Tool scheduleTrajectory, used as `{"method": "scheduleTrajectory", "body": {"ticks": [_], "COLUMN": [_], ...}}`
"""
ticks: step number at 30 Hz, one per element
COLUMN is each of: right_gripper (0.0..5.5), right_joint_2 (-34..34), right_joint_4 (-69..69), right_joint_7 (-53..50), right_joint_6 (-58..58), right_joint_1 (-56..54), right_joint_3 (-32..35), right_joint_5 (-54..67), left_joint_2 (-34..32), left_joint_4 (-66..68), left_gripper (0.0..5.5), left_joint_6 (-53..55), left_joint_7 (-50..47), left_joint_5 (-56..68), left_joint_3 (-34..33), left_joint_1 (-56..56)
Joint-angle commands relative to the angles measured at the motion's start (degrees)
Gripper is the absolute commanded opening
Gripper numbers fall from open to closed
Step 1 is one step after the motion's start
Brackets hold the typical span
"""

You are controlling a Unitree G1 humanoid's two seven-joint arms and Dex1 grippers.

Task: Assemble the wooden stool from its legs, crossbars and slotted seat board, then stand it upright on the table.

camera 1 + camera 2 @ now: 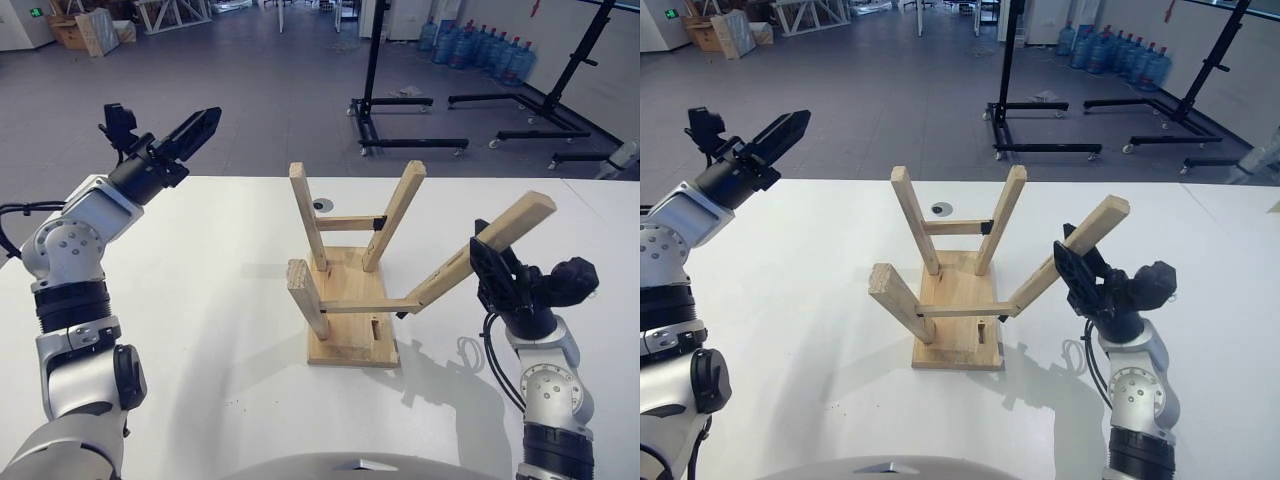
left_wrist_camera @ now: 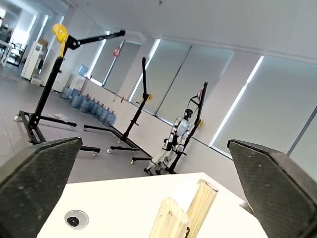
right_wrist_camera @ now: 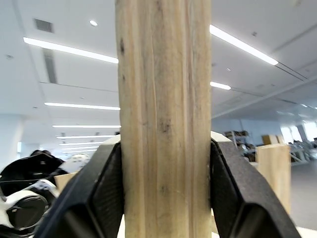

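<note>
Standing upside down on its slotted seat board (image 1: 352, 345), the stool (image 1: 350, 280) rests on the white bench (image 1: 200, 290) between the two tools, just beside the right one. All four legs point up, but only the far crossbar looks slotted in at both ends. The right tool (image 1: 480, 258) is clamped on the near leg (image 1: 525, 215), which leans out toward that tool and is not in the seat board. The left tool (image 1: 196, 131) is raised with fingers wide, holding nothing, well apart from the stool. My judgement: assembly is nearly done, leaving that leg to fit in place and the stool to flip upright. Beyond the tools are a grey floor, black wheeled stands (image 1: 410, 120) and blue water bottles (image 1: 480, 45)
</note>
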State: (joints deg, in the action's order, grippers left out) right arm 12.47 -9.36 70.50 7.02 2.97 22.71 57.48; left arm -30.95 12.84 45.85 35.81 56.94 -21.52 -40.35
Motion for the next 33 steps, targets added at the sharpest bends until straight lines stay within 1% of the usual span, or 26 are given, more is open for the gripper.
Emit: {"method": "scheduleTrajectory", "body": {"ticks": [1, 6, 10, 16, 26, 28, 33], "right_gripper": [2.05, 2.05, 2.05, 2.05, 2.05, 2.05, 2.05], "right_joint_2": [-0.4, -3.5, -5.7, -5.5, -9.3, -9.4, -6.3], "right_joint_4": [0.4, 5.1, 7.6, 12.0, 13.5, 13.0, 10.3], "right_joint_7": [5.1, 8.8, 9.5, 10.9, 10.3, 10.1, 8.8], "right_joint_6": [0.1, -4.5, -8.8, -11.9, -14.3, -14.5, -12.3], "right_joint_1": [2.8, 1.2, -0.8, -2.6, -2.9, -2.3, -2.7], "right_joint_3": [-0.6, -3.3, -5.0, -6.0, -10.8, -11.6, -9.6], "right_joint_5": [1.9, -1.4, -4.2, -7.0, -9.5, -9.9, -7.3], "left_joint_2": [-1.7, -2.0, -1.3, -0.9, 0.9, 1.3, 1.9], "left_joint_4": [3.4, 7.1, 8.4, 9.9, 8.8, 8.4, 7.3], "left_gripper": [5.4, 5.4, 5.4, 5.4, 5.4, 5.4, 5.4], "left_joint_6": [1.3, 1.7, 2.1, 2.3, 2.8, 2.9, 3.0], "left_joint_7": [3.1, 7.0, 9.2, 11.3, 11.3, 11.1, 10.4], "left_joint_5": [-2.7, -5.6, -7.6, -9.3, -10.0, -10.0, -9.8], "left_joint_3": [2.3, 4.6, 6.4, 7.0, 6.6, 6.4, 5.7], "left_joint_1": [-3.2, -6.6, -8.9, -10.2, -9.7, -9.6, -8.9]}}
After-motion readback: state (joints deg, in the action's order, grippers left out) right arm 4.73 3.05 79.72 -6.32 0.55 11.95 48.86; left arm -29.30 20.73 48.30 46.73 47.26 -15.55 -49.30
